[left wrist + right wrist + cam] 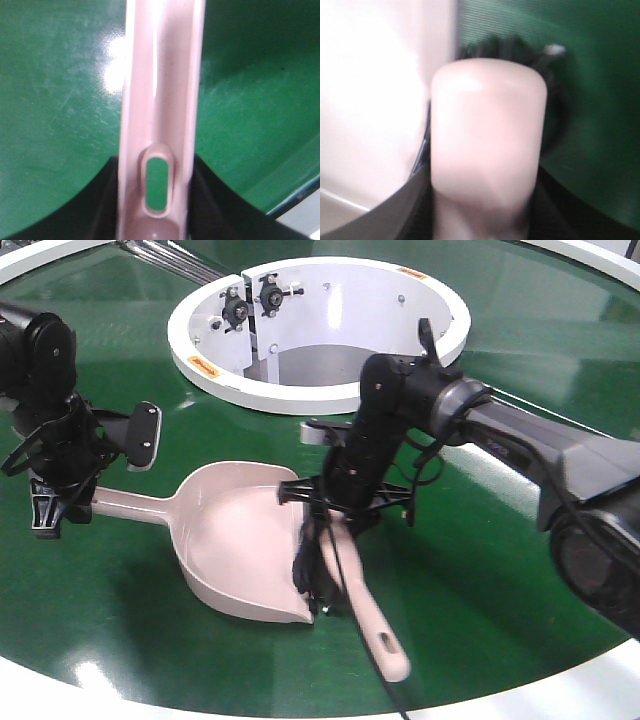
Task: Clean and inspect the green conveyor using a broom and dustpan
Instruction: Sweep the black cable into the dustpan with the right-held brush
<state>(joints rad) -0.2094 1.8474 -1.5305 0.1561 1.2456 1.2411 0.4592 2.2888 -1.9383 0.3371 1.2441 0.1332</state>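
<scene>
Left gripper point(52, 502) clamps the seemingly light, stiff dustpan point(235, 540) by its handle, while right gripper point(335, 502) clasps the slim broom point(375, 625) near its bristles.

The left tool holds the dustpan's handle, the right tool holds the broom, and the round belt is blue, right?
No: the belt is green, not blue, as the exterior front-facing view shows. The left tool does hold the dustpan by its handle, and the right tool the broom.
</scene>
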